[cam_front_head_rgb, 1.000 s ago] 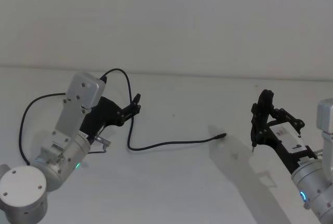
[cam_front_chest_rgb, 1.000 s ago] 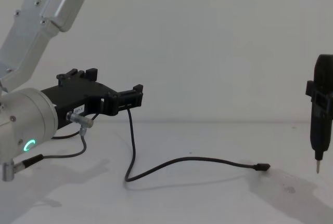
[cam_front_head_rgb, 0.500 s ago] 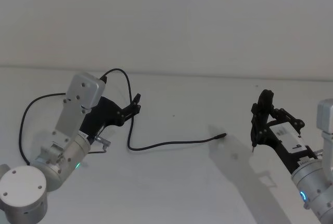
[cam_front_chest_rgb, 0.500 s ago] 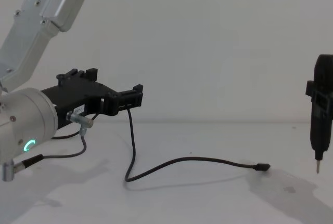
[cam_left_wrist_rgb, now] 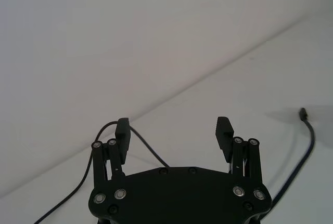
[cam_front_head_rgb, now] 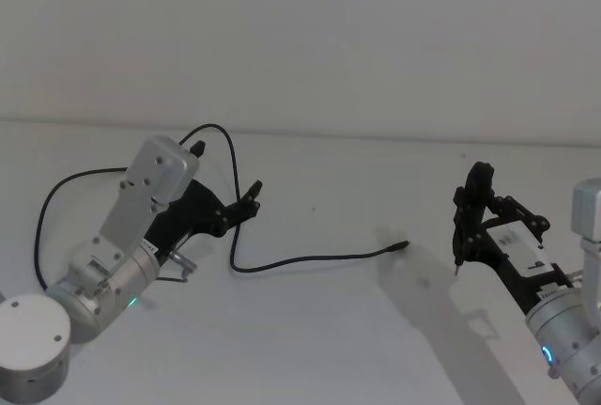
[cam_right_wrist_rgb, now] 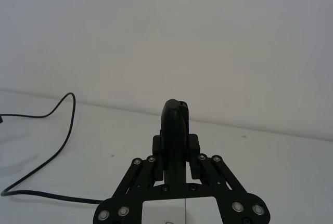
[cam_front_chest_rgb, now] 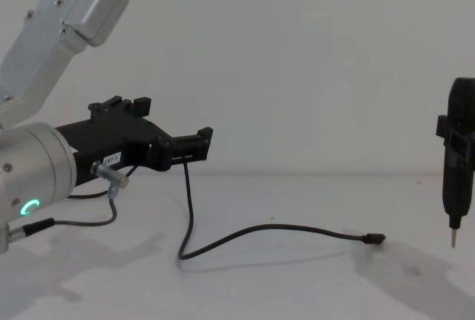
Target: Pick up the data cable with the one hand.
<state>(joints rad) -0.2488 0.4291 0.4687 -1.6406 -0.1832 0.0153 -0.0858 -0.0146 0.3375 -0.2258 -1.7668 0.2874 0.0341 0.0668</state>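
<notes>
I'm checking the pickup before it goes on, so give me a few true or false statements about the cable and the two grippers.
The left gripper has its jaws open. True.
The plug of the cable lies on the table. True.
The right gripper holds the cable. False: it is shut on a slim tool with a metal tip.
The plug sits between the left jaws. False: it lies well apart from them, off toward the right gripper.

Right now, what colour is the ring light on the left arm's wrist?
Green; the ring light shows best in the chest view.
</notes>
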